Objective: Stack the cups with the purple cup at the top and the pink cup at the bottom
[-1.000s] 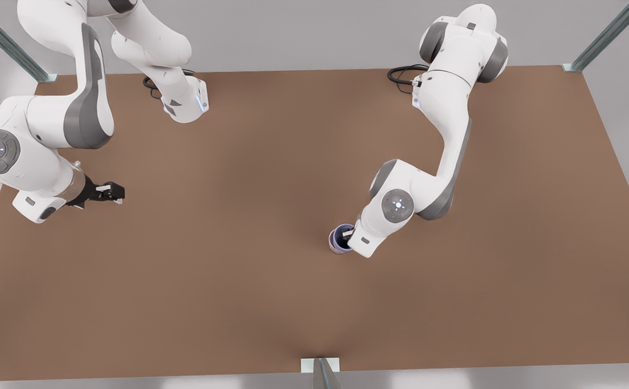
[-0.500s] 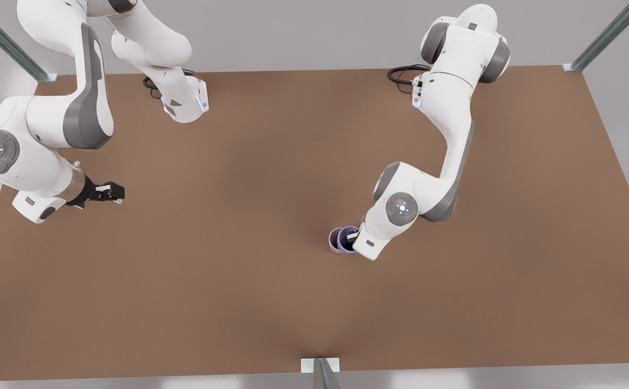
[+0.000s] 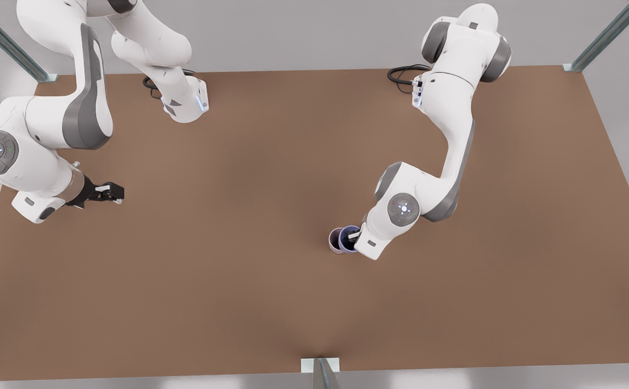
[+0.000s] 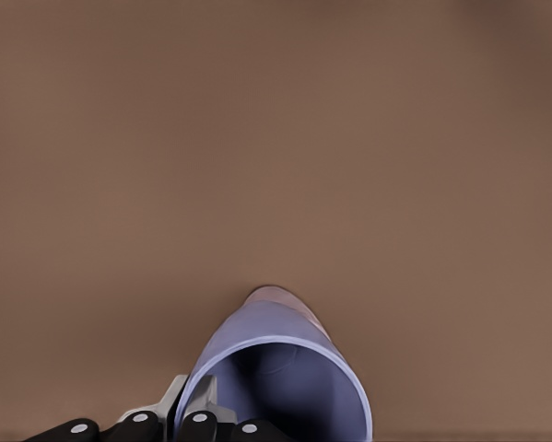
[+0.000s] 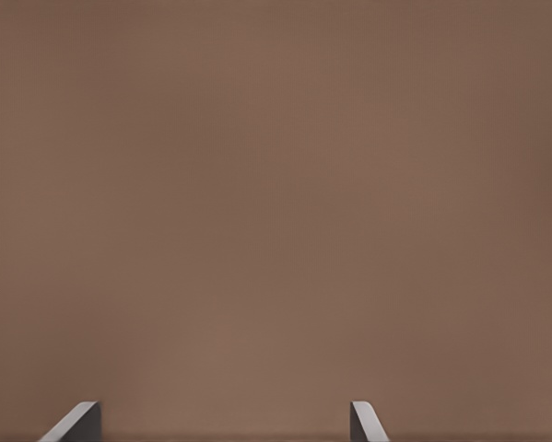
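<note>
Left gripper clamps the purple cup beside the pink cup; right gripper, spread, waits apart.

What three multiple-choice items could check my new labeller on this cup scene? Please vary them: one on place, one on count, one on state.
1. In the front view, where do the cups stand on the table?
A. Beside the arm on the front view's right
B. Beside the arm on the front view's left
C. At the far edge

2. How many cups are there?
A. One
B. Two
C. Three

3. What is the right gripper doing?
A. Shut on the pink cup
B. Shut on the purple cup
C. Open, holding nothing

Answers:
1. A: the pink cup and the purple cup sit on the table under that arm's wrist.
2. B: one pink and one purple, their rims overlapping.
3. C: the right gripper waits with its fingers apart over bare table; the left gripper pinches the purple cup's rim.
</note>
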`<act>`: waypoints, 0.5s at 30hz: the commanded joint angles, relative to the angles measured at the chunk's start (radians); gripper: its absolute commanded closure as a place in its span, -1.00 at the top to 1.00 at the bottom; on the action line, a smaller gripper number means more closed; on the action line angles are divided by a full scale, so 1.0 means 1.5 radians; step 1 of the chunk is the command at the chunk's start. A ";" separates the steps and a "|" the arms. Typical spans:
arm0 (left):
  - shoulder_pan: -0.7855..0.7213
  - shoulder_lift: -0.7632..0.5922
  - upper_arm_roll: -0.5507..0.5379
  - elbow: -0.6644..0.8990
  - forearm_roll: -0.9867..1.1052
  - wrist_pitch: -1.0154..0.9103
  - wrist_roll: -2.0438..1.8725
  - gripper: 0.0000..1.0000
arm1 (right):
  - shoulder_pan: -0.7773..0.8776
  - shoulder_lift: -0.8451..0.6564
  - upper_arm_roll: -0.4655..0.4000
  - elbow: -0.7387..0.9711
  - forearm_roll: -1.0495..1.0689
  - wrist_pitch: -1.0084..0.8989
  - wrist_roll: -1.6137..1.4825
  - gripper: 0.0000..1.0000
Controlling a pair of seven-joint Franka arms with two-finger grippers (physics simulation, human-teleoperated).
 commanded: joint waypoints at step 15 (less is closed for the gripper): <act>-0.001 0.002 -0.013 -0.003 -0.003 -0.001 -0.004 -0.57 | -0.001 -0.001 0.000 0.000 0.000 -0.001 -0.001 1.00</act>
